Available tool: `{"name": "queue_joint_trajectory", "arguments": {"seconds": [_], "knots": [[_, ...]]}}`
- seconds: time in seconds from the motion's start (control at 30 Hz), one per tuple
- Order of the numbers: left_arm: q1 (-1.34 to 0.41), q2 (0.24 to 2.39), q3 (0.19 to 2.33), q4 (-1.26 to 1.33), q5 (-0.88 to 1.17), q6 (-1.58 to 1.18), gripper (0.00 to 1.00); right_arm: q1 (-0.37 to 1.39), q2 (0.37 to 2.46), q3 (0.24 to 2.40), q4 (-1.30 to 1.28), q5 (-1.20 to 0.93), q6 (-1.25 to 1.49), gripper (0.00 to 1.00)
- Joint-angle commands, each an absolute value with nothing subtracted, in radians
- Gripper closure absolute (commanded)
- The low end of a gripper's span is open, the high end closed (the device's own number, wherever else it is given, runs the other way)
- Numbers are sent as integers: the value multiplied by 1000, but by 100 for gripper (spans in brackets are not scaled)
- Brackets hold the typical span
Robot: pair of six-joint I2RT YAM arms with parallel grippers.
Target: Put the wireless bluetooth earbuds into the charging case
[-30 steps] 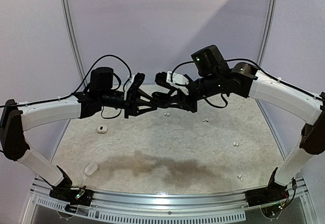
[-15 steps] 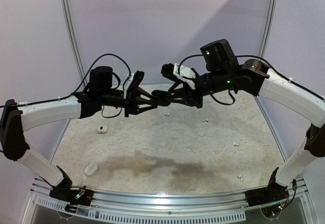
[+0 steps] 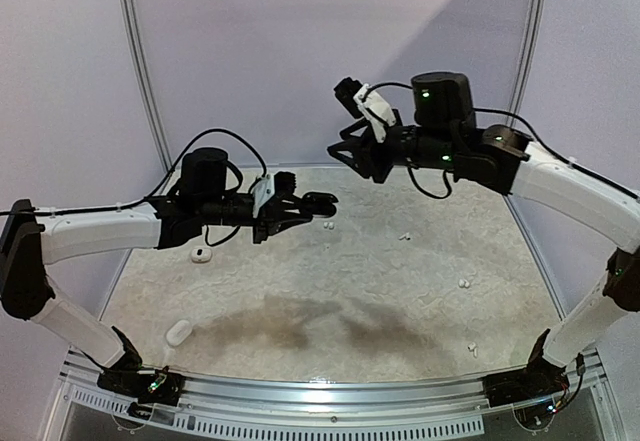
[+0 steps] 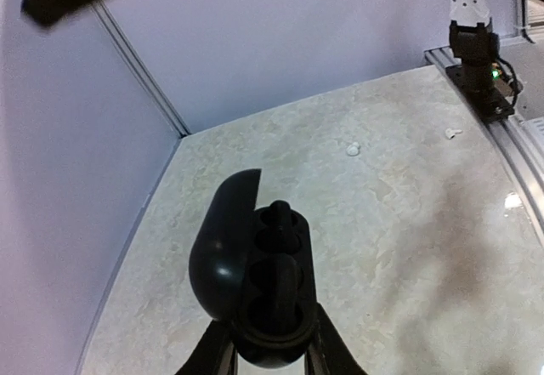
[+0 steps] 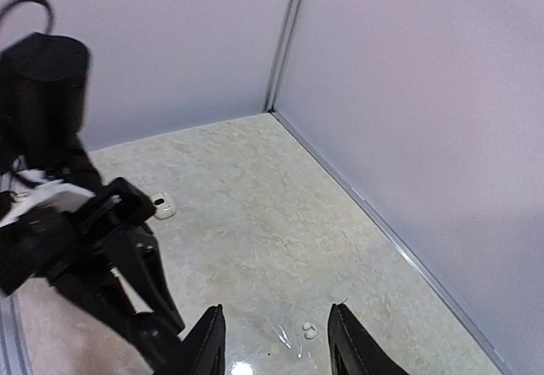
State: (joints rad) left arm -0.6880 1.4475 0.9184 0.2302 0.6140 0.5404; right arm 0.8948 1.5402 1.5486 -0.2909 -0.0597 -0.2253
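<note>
Left gripper (image 3: 305,207): you have it closed narrow on the black case (image 3: 325,201), held above the worktop (image 3: 420,306) near the middle of the overhead view, slightly toward 11 o'clock.
Black case, left wrist view: it (image 4: 259,307) sits between the two fingers at the bottom edge. The lid (image 4: 219,247) is swung open toward 9 o'clock and the wells face the camera. The wells are dark, and no white bud sits in either.
Right gripper (image 3: 348,159): raised high, at about 1 o'clock from the black case and apart from it. Its own camera shows the jaws standing apart with nothing between them.
Earbuds: the white ones lie loose on the worktop, and none touches either gripper.
- One (image 3: 327,226) lies just at 6 o'clock of the black case, on the surface beneath it.
- One (image 3: 404,237) lies at 4 o'clock of the case.
- One (image 3: 463,283) lies farther out the same way.
- One (image 3: 472,347) lies near the right arm's base at 5 o'clock.
Right wrist view: one bud (image 5: 308,331) shows on the worktop in the gap between the fingers, well below them.
White cases: one (image 3: 201,254) lies at 9 o'clock on the worktop and one (image 3: 179,332) at 8 o'clock, both well apart from the grippers.
</note>
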Motion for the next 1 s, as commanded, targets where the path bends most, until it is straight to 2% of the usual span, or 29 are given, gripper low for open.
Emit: {"name": "queue_joint_trajectory", "arguments": {"seconds": [0.0,0.23,0.4,0.53,0.77,0.97], "knots": [[-701,1408,910,279,509,596,100,941,1707,1584,-227,106,-114,58],[-698,1396,899,254,500,548,100,979,1732,1524,-253,129,-96,57],[-696,1408,911,213,518,481,100,967,1682,1512,-265,298,-39,53],[-680,1430,958,112,525,392,100,898,1660,1554,-380,374,59,50],[-609,1564,1172,-341,562,259,100,704,1640,1523,-640,385,309,46],[-467,1882,1521,-835,635,90,100,670,1637,1412,-652,336,380,44]]}}
